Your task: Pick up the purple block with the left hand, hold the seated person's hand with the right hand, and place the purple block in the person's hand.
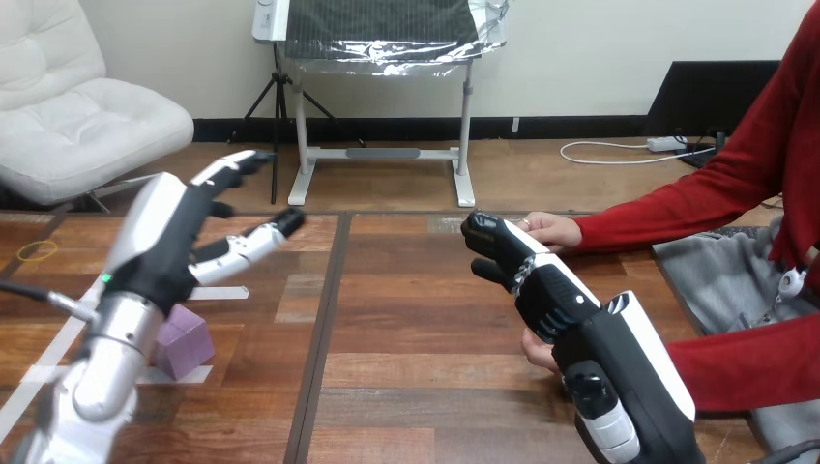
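- A thin yellow ring (37, 250) lies flat on the bench (416, 387) at the far left, well apart from everything else.
- White tape strips (219, 293) cross the bench's brown wooden planks, which have a smooth, grained surface.
- The silver, rounded left forearm (111, 353) rises from the bottom left corner.
- The left hand (160, 237) is raised above the bench with its white back shell towards the camera. Its black-and-white jointed fingers (232, 164) are spread wide and straight, pointing up and to the right, and have hold of nothing.
- The purple block (184, 343) sits on the bench below the left hand and just right of the left wrist, which hides its left edge. It is a small pale-violet cube with flat matte faces and crisp edges, turned corner-on, and it rests against a tape strip.
- A dark seam (324, 319) splits the bench top into two panels.
- The right hand (629, 372), glossy black with a white shell, comes in from the lower right. Its fingers (512, 256) reach forward almost straight, bent a little at the tips, and grip nothing.
- The person's farther hand (553, 230), in a red sleeve, lies just behind those fingertips.
- The person's nearer hand (538, 350) shows beneath the right hand. Whether they touch cannot be told.
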{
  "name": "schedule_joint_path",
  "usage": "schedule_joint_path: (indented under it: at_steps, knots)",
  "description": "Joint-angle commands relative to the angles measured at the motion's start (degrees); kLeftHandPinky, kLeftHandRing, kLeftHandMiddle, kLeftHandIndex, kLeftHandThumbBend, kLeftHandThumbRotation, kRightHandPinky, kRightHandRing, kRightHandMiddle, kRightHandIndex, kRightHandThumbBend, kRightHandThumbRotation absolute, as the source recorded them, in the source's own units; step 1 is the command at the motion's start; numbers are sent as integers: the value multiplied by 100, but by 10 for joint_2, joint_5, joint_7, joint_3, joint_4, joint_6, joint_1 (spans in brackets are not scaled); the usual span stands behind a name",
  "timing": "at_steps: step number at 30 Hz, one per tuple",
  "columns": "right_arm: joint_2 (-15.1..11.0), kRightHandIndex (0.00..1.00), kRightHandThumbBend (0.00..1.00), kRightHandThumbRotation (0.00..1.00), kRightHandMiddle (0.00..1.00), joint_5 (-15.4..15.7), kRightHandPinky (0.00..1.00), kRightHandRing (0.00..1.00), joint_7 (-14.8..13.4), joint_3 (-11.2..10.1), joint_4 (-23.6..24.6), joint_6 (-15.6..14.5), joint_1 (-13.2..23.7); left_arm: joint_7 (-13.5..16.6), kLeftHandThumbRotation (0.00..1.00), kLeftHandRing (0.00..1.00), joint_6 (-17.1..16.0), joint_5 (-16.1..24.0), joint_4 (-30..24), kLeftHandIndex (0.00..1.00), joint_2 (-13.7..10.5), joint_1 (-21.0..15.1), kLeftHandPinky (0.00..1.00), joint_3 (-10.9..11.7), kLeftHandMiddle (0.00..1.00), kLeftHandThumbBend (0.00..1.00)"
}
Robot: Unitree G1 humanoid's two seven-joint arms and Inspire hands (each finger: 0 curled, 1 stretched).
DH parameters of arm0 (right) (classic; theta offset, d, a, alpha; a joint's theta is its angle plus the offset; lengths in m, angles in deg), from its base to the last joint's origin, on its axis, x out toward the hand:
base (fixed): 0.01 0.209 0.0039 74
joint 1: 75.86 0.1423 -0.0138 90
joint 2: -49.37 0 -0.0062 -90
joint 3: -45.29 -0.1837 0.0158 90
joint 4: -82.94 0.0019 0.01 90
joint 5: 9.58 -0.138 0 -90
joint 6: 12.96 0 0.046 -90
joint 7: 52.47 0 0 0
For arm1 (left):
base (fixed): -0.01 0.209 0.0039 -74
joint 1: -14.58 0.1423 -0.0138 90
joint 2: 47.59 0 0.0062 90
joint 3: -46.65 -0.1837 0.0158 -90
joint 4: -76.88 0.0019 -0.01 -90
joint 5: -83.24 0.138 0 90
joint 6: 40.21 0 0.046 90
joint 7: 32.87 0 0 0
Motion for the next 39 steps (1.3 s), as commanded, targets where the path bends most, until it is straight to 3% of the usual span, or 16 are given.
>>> schedule_joint_path:
  at_steps: [1, 22, 33, 39]
  knots:
    - [2, 90, 86, 100, 92, -4, 91, 94, -3, -7, 40, 0, 19, 25, 65, 87, 9, 29, 71, 84, -33, -99, 74, -24, 87, 60]
    - [-4, 90, 86, 100, 91, -12, 90, 93, 4, -9, 47, -5, 19, 56, 55, 88, 49, 74, 232, 85, -63, -189, 77, -71, 87, 56]
    - [-3, 90, 87, 100, 91, -16, 90, 93, 9, -10, 45, -4, 21, 69, 54, 87, 86, 85, 280, 84, -72, -213, 79, -96, 86, 57]
    - [-2, 89, 88, 100, 90, -16, 89, 92, 8, -9, 47, -5, 22, 60, 52, 87, 111, 82, 295, 85, -75, -218, 79, -104, 87, 57]
